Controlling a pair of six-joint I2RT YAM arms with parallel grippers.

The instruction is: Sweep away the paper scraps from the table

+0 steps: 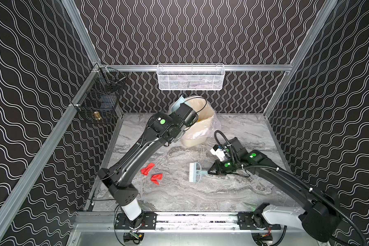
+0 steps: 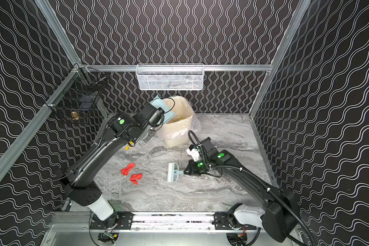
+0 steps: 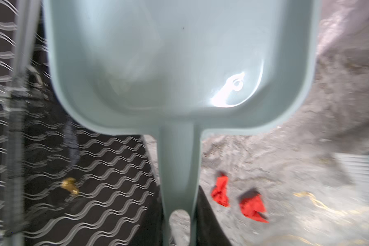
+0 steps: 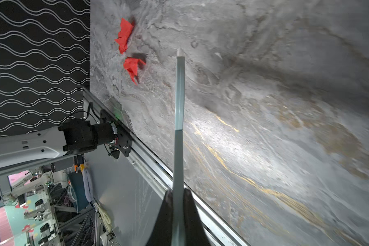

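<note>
Dustpan (image 3: 179,64): clamped in left gripper (image 3: 180,213) over bin (image 1: 202,119), seemingly empty.
Brush (image 1: 195,173): pinched by right gripper (image 4: 178,198).
Next: red paper scraps (image 1: 147,169) to be swept.

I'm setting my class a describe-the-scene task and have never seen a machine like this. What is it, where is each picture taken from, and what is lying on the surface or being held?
Two black robot arms are mounted at the near edge of a marble-patterned table. Two pictures look down from overhead cameras set side by side. The other two come from a camera on each arm's wrist. The left pincer grips the handle of a pale blue dustpan, held up at the mouth of a lined bin. The right pincer grips a small brush by its handle. Two red paper scraps lie on the table between the arms.
</note>
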